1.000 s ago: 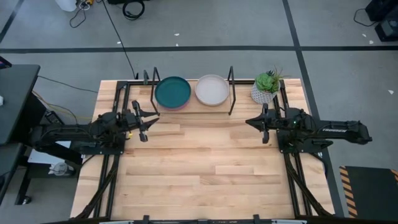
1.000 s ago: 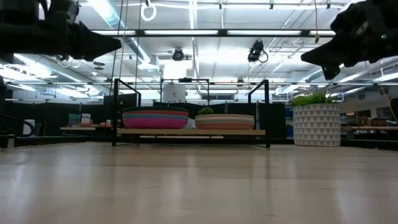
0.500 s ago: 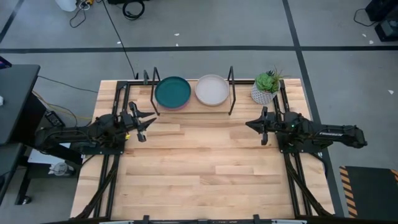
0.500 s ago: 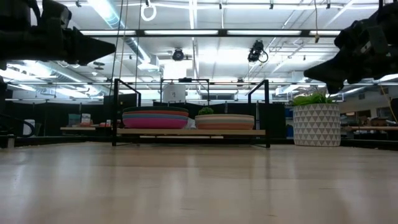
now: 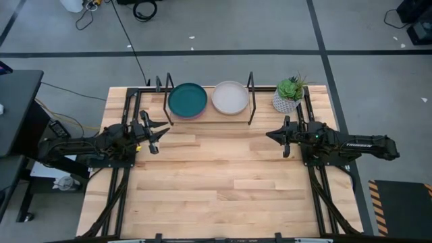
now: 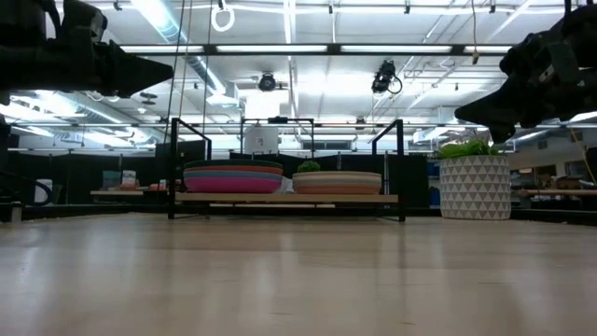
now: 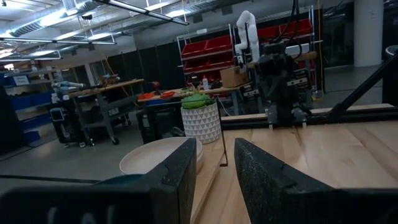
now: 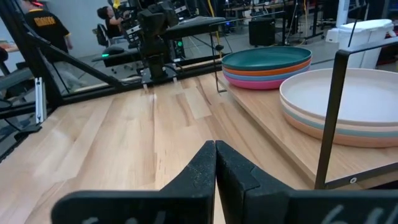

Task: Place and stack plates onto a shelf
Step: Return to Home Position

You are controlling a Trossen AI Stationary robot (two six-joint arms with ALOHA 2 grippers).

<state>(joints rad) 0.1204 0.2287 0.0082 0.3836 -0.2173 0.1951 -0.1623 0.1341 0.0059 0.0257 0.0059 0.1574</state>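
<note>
in the high view the left gripper point(image 5: 164, 127) is hanging at the middle left of the frame, above the table point(image 5: 216, 189) and just below the left end of the shelf point(image 5: 233, 117), not touching it. its wrist view is showing the two fingers point(image 7: 180, 168) standing a little apart, with a narrow gap between them and nothing inside. the shelf is sitting at the upper centre of the frame, along the far edge of the table, and all visible plates are lying on it in two stacks side by side. the left stack is carrying the dark teal plate point(image 5: 187, 100) on top, with orange and pink rims showing under it in the low view. the right stack is carrying a pale grey plate point(image 5: 230, 97) on top. a potted plant point(image 5: 289, 94) is standing just right of the shelf. the right gripper point(image 5: 270, 133) is hanging at the middle right, below the plant, with its fingers pressed together and holding nothing.
</note>
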